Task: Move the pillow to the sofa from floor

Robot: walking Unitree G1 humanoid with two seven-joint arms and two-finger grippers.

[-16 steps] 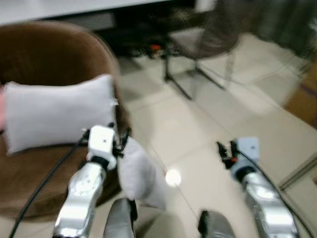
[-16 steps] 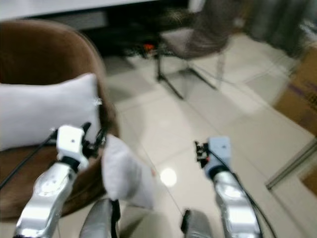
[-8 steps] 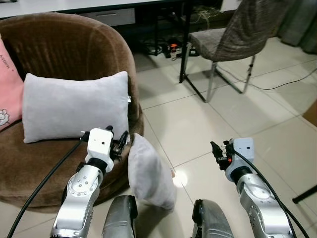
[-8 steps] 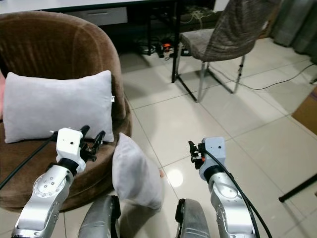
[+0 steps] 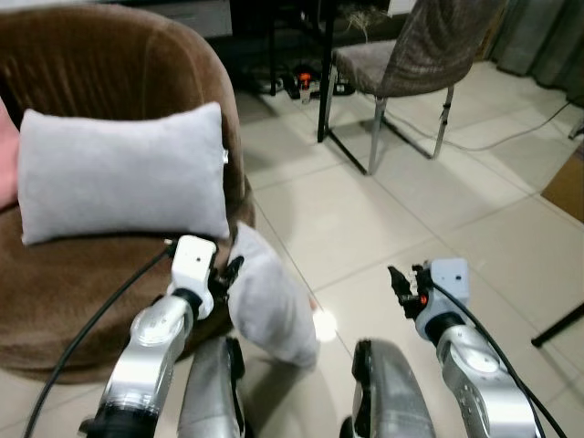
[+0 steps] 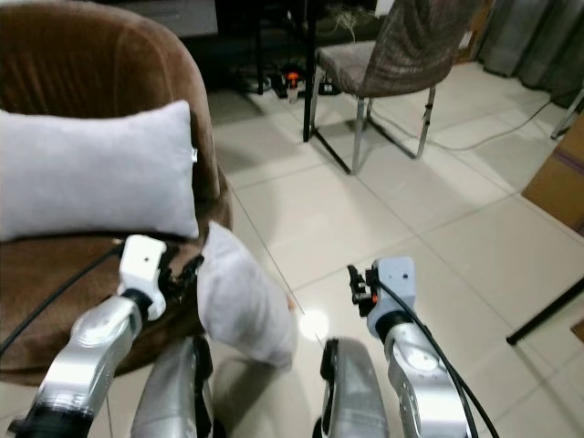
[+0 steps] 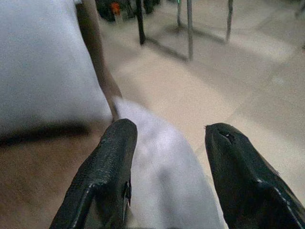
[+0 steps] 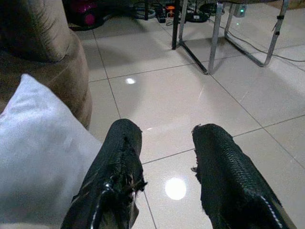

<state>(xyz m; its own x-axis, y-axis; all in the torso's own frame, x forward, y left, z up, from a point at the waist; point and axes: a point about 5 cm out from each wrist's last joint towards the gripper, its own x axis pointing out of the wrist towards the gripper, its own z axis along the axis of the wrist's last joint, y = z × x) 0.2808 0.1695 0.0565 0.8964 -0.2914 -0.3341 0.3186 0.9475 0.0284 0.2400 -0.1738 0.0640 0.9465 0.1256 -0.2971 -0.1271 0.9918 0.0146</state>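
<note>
arms: silver metal, rounded segments | wrists: white boxy housings | left gripper (image 5: 228,274), right gripper (image 5: 397,279): two long black textured fingers each | cables: black, trailing along both forearms | legs: glossy grey

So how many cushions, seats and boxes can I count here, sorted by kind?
Grey pillows: 2, one on the sofa and one on the floor leaning against it
Pink cushions: 1
Brown sofas: 1
Chairs: 1
Cardboard boxes: at least 2
Total: at least 7
</note>
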